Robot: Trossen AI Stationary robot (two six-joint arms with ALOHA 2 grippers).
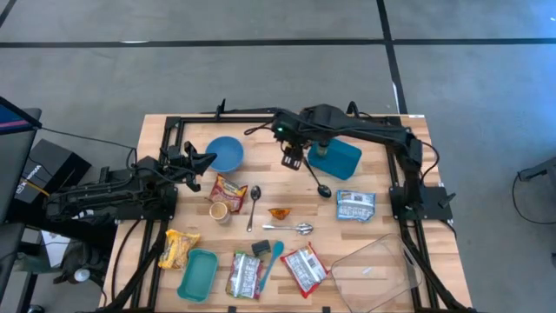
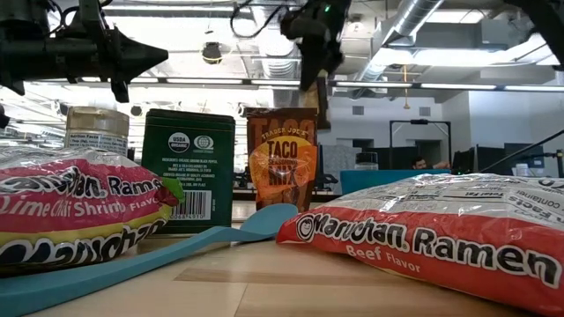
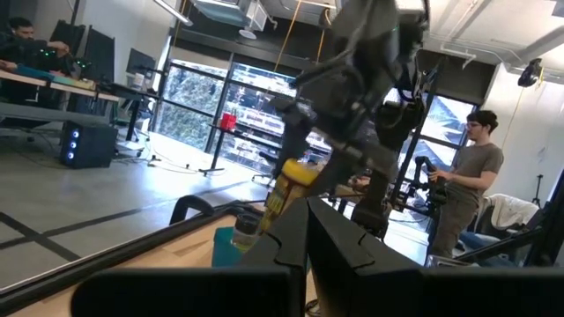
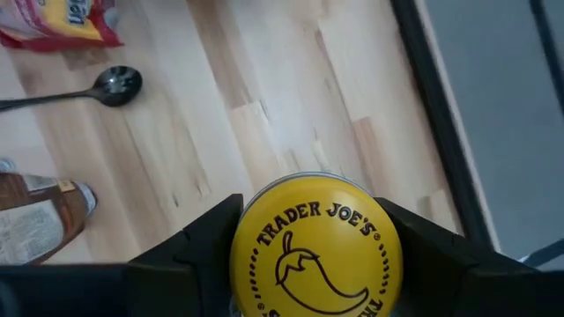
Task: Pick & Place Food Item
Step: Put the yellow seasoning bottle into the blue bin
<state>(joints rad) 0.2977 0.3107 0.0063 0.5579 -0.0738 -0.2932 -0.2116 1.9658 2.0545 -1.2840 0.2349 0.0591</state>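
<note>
The right gripper [image 4: 308, 255] holds a yellow-lidded Trader Joe's jar [image 4: 315, 246] between its fingers, one dark finger on each side of the round lid; the jar hangs upright, its long axis vertical, in the air above the table [image 1: 373, 230] at about 12 o'clock from centre. In the high view the gripper sits just beside the blue tub [image 1: 340, 158], which lies at its 3 o'clock, near; the blue bowl [image 1: 226, 153] is farther off at 9 o'clock. Any set-down looks to be the right arm's job. The left gripper [image 1: 201, 162] waits at the table's 9 o'clock edge, fingers closed on nothing. Counting what shows on the table from above: two teal tubs, one bowl, two metal spoons, one black spoon, one teal spatula, roughly six food packets, and a clear tray [image 1: 378, 265] at 5 o'clock.
</note>
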